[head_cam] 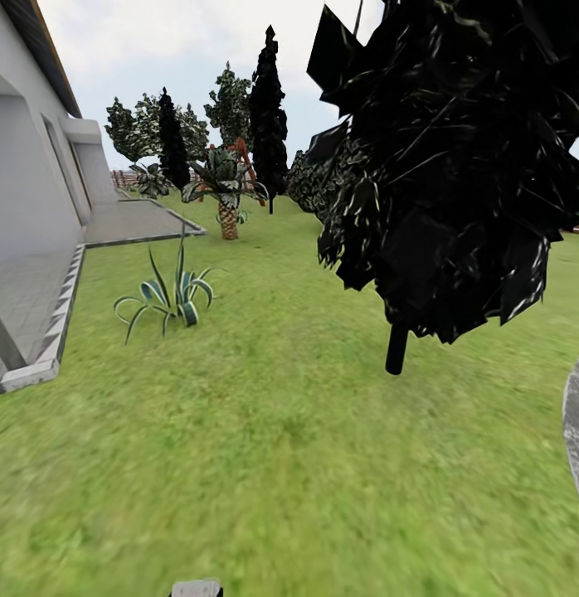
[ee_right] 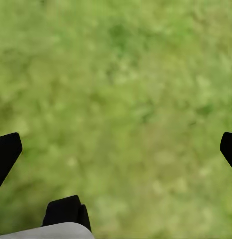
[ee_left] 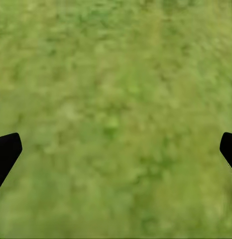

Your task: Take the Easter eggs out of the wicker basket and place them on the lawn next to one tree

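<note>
Both grippers spread wide and empty: left gripper and right gripper hang over bare, blurred lawn, fingertips dark at the frame edges. Ahead in the head view, a dark-leaved thin-trunked tree, a striped spiky plant, a short palm and a paved patio by a grey house wall. Possibly a stepping stone at far right.

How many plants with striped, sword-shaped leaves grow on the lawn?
1. The striped plant grows on the lawn at the head view's left, near the paved edge. Others may hide behind the dark tree.
</note>
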You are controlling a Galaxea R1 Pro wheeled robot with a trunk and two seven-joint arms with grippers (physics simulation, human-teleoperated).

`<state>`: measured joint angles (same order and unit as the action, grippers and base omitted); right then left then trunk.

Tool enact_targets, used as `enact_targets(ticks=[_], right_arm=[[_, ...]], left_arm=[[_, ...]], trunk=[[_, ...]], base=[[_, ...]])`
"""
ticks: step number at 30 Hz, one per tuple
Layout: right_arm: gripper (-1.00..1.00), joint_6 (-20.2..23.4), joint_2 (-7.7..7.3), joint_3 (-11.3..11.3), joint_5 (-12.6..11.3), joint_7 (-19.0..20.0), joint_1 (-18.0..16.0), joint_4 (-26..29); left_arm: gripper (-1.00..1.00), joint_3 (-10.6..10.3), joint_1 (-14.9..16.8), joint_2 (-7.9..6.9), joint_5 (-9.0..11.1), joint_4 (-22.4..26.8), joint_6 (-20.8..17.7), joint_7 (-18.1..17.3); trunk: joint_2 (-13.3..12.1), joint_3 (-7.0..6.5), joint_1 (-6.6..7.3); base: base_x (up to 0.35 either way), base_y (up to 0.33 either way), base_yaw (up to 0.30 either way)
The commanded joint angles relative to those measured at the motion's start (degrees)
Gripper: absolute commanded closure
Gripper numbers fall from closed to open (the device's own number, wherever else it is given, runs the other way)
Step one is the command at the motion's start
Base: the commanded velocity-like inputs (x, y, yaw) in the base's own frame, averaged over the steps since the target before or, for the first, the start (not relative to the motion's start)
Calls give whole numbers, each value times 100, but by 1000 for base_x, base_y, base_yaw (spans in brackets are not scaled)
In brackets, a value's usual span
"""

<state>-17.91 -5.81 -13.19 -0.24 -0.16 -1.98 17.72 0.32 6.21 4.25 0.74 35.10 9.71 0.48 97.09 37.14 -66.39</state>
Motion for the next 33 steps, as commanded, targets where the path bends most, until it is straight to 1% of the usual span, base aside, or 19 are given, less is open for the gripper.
enact_targets(ticks=[1, 33], right_arm=[[-100, -19, 1, -8, -2, -2, -4, -6], [-100, -19, 1, -8, -2, -2, -4, -6]], left_arm=[[-100, 3, 3, 3, 7, -3, 19, 5], [-100, 3, 3, 3, 7, -3, 13, 5]], trunk=[[2, 5, -3], [2, 5, -3]], base=[[324, 0, 0], [329, 3, 0]])
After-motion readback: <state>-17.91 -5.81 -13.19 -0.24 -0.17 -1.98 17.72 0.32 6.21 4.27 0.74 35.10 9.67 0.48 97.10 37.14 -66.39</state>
